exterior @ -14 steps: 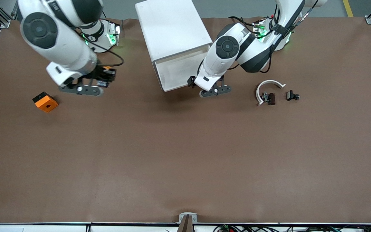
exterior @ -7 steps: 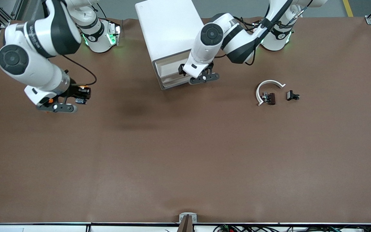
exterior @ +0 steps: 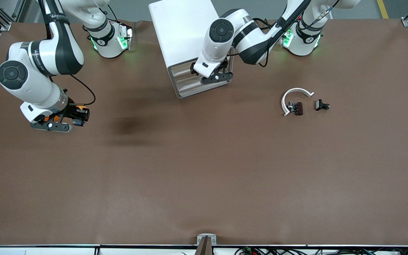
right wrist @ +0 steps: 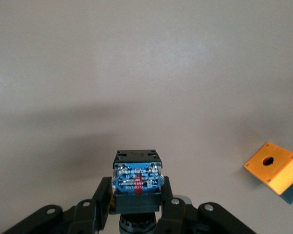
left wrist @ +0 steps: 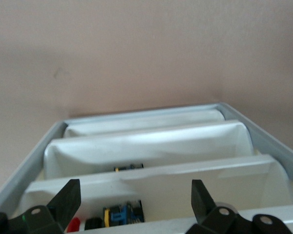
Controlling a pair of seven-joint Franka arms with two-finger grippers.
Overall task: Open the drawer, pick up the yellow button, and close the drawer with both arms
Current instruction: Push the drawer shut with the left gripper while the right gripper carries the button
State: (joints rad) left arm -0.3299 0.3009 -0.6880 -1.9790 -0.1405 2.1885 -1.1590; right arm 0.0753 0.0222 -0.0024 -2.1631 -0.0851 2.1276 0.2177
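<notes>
Right gripper [exterior: 73, 120]: at the right arm's end of the table, above the bare mat; jaws clenched on the button [right wrist: 136, 181].
Button: black body with a blue printed face, gripped between the fingers [right wrist: 172, 207]; it shows in the front view.
Orange square block [right wrist: 275, 167]: flat on the mat, a round hole in its top face, near the right gripper; hidden under the arm in the front view.
Cabinet [exterior: 186, 33]: white box at the table's edge between the two bases, its front turned toward the front camera.
Drawer [exterior: 186, 68]: the highest of the stacked drawers, pushed in level with the fronts below.
Left gripper [exterior: 215, 77]: in front of the cabinet, fingers [left wrist: 68, 196] spread wide, grasping nothing; small parts lie in the compartments beneath it.
White curved band [exterior: 295, 94]: on the mat toward the left arm's end, one black clip [exterior: 297, 108] touching it, another [exterior: 321, 105] just beside.
Surface [exterior: 204, 170]: brown mat, a soft dark shadow near the right gripper.
Room: grey floor [exterior: 257, 7] past the table's edge, with a yellow stripe [exterior: 383, 9].
</notes>
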